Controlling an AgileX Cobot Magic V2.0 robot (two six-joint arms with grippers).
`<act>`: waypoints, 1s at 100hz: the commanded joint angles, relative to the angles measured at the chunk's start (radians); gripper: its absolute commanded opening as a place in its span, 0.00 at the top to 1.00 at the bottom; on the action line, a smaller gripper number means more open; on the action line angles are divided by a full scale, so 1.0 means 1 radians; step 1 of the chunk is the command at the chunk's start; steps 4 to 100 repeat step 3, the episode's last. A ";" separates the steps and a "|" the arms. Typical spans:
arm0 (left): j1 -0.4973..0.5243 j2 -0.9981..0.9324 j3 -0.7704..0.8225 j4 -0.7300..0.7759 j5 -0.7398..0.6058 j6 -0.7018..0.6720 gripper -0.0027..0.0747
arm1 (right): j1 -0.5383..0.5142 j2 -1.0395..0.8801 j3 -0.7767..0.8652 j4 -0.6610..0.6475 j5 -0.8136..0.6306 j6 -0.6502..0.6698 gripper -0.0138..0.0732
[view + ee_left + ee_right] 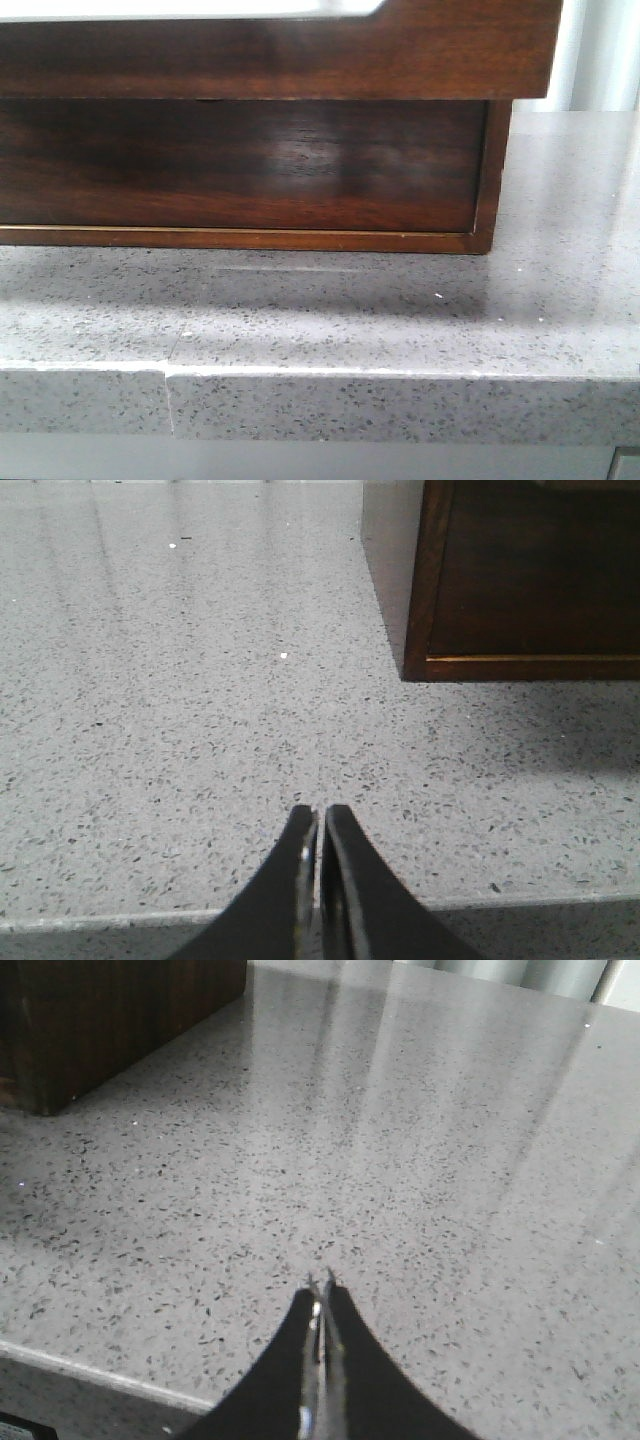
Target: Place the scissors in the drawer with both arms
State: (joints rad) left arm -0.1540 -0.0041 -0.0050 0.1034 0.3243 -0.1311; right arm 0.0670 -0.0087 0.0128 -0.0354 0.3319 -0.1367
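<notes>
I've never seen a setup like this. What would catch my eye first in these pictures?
Most striking is the dark glossy wooden cabinet filling the upper front view, its top drawer standing out over the lower front. It sits on a grey speckled stone counter. In each wrist view a black tool, the left tool and the right tool, hangs shut and empty over bare counter near the front edge; no scissors show anywhere.

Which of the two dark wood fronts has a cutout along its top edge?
The upper drawer front; a long, round-cornered cutout runs along its top edge. The lower front beneath it shows a plain panel, with no cutout in view.
</notes>
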 commanded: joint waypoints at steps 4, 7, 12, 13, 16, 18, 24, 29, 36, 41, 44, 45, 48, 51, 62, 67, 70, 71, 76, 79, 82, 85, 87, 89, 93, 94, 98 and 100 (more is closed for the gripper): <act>0.001 -0.034 0.021 -0.006 -0.054 -0.009 0.99 | -0.005 -0.027 0.030 -0.003 -0.023 0.003 0.89; 0.001 -0.034 0.021 -0.006 -0.054 -0.009 0.99 | -0.005 -0.027 0.030 -0.003 -0.023 0.003 0.89; 0.001 -0.034 0.021 -0.006 -0.054 -0.009 0.99 | -0.005 -0.027 0.030 -0.003 -0.023 0.003 0.89; 0.001 -0.034 0.021 -0.006 -0.054 -0.009 0.99 | -0.005 -0.027 0.030 -0.003 -0.023 0.003 0.89; 0.001 -0.034 0.021 -0.006 -0.054 -0.009 0.99 | -0.005 -0.027 0.030 -0.003 -0.023 0.003 0.89; 0.001 -0.034 0.021 -0.006 -0.054 -0.009 0.99 | -0.005 -0.027 0.030 -0.003 -0.023 0.003 0.89; 0.001 -0.034 0.021 -0.006 -0.054 -0.009 0.99 | -0.005 -0.027 0.030 -0.003 -0.023 0.003 0.89; 0.001 -0.034 0.021 -0.006 -0.054 -0.009 0.99 | -0.005 -0.027 0.030 -0.003 -0.023 0.003 0.89; 0.001 -0.034 0.021 -0.006 -0.054 -0.009 0.99 | -0.005 -0.027 0.030 -0.003 -0.023 0.003 0.89; 0.001 -0.034 0.021 -0.006 -0.054 -0.009 0.99 | -0.005 -0.027 0.030 -0.003 -0.023 0.003 0.89; 0.001 -0.034 0.021 -0.006 -0.054 -0.009 0.99 | -0.005 -0.027 0.030 -0.003 -0.023 0.003 0.89; 0.001 -0.034 0.021 -0.006 -0.054 -0.009 0.99 | -0.005 -0.027 0.030 -0.003 -0.023 0.003 0.89; 0.001 -0.034 0.021 -0.006 -0.054 -0.009 0.99 | -0.005 -0.027 0.030 -0.003 -0.023 0.003 0.89; 0.001 -0.034 0.021 -0.006 -0.054 -0.009 0.99 | -0.005 -0.027 0.030 -0.003 -0.023 0.003 0.89; 0.001 -0.034 0.021 -0.006 -0.054 -0.009 0.99 | -0.005 -0.027 0.030 -0.003 -0.023 0.003 0.89; 0.001 -0.034 0.021 -0.006 -0.054 -0.009 0.99 | -0.005 -0.027 0.030 -0.003 -0.023 0.003 0.89; 0.001 -0.034 0.021 -0.006 -0.054 -0.009 0.99 | -0.005 -0.027 0.030 -0.003 -0.023 0.003 0.89; 0.001 -0.034 0.021 -0.006 -0.054 -0.009 0.99 | -0.005 -0.027 0.030 -0.003 -0.023 0.003 0.89; 0.001 -0.034 0.021 -0.006 -0.054 -0.009 0.99 | -0.005 -0.027 0.030 -0.003 -0.023 0.003 0.89; 0.001 -0.034 0.021 -0.006 -0.054 -0.009 0.99 | -0.005 -0.027 0.030 -0.003 -0.023 0.003 0.89; 0.001 -0.034 0.021 -0.006 -0.054 -0.009 0.99 | -0.005 -0.027 0.030 -0.003 -0.023 0.003 0.89; 0.001 -0.034 0.021 -0.006 -0.054 -0.009 0.99 | -0.005 -0.027 0.030 -0.003 -0.023 0.003 0.89; 0.001 -0.034 0.021 -0.006 -0.054 -0.009 0.99 | -0.005 -0.027 0.030 -0.003 -0.023 0.003 0.89; 0.001 -0.034 0.021 -0.006 -0.054 -0.009 0.99 | -0.005 -0.027 0.030 -0.003 -0.023 0.003 0.89; 0.001 -0.034 0.021 -0.006 -0.054 -0.009 0.99 | -0.005 -0.027 0.030 -0.003 -0.023 0.003 0.89; 0.001 -0.034 0.021 -0.006 -0.054 -0.009 0.99 | -0.005 -0.027 0.030 -0.003 -0.023 0.003 0.89; 0.001 -0.034 0.021 -0.006 -0.054 -0.009 0.99 | -0.005 -0.027 0.030 -0.003 -0.023 0.003 0.89; 0.001 -0.034 0.021 -0.006 -0.054 -0.009 0.99 | -0.005 -0.027 0.030 -0.003 -0.023 0.003 0.89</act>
